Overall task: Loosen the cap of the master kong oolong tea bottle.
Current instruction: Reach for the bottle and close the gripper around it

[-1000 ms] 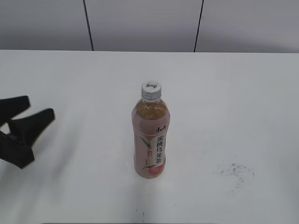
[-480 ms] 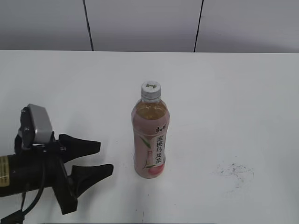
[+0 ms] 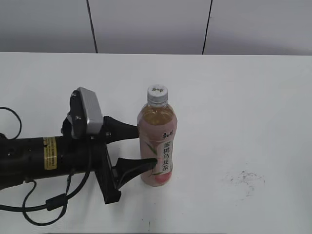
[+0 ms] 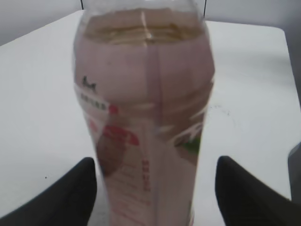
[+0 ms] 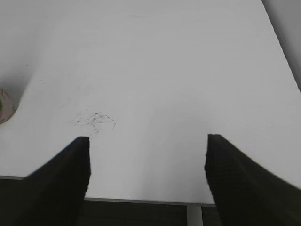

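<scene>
Pink-labelled, the master kong oolong tea bottle [image 3: 157, 146] stands upright mid-table [image 3: 253, 97], its cap [image 3: 158, 94] untouched. Within 1 second the left tool [image 3: 142, 148] has swept in from the left edge; its fingers now straddle the bottle's body, spread wide, not yet clamping. The right tool [image 5: 146, 155] hangs open, holding nothing, well clear, so bracing comes first.

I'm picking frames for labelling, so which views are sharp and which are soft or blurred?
Exterior view: sharp, characters on the bottle readable, cap crisp, left gripper clear. Left wrist view: bottle fills the frame, out of focus, print smeared. Right wrist view: right gripper fingers soft, table evenly lit, scuff mark visible.
</scene>
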`<action>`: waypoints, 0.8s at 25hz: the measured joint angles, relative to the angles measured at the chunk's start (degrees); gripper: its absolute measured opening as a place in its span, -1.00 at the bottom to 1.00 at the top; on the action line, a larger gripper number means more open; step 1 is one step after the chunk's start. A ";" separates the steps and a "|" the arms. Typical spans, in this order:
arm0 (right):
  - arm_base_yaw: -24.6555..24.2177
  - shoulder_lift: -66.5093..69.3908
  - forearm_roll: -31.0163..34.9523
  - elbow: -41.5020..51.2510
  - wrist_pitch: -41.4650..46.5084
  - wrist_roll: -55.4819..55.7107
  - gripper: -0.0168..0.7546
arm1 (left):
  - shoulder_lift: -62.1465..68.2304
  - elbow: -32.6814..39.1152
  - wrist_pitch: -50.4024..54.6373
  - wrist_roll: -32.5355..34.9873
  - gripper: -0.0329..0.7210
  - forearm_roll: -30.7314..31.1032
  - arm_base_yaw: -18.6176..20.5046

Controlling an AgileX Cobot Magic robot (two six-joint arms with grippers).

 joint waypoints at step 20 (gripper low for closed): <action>0.00 0.00 0.00 0.00 0.00 0.22 0.53 | 6.67 -8.83 -2.87 -4.13 0.11 -3.41 -3.98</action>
